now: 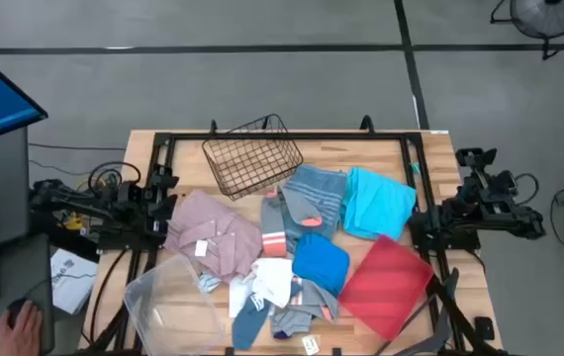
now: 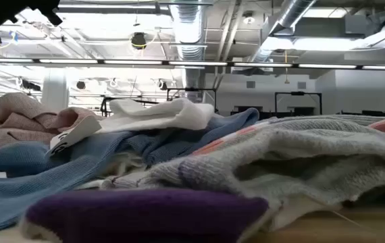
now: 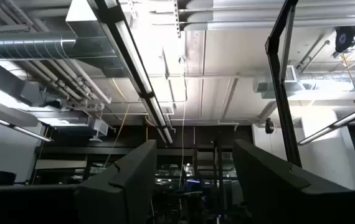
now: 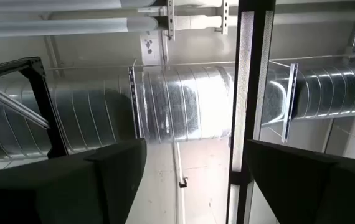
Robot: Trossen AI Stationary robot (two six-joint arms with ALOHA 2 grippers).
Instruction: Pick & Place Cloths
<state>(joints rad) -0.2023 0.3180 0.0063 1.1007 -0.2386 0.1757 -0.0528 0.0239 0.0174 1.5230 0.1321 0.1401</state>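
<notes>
Crumpled cloths (image 1: 282, 262), pink, turquoise, blue, white, seemingly overlapping, lie heaped across the table's middle.

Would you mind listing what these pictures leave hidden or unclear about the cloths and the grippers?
- High view: what lies beneath the cloth pile is covered by the upper cloths.
- Low view: the wire basket is largely blocked by the white and blue cloths, and only a bit of the red cloth shows.
- Wrist views: both point at the ceiling, so no cloth shows.

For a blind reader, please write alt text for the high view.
A heap of cloths covers a wooden table, with a black wire basket behind it, a red folded cloth to its right and a clear plastic bin to its left. Both arms are parked at the table's sides.
</notes>
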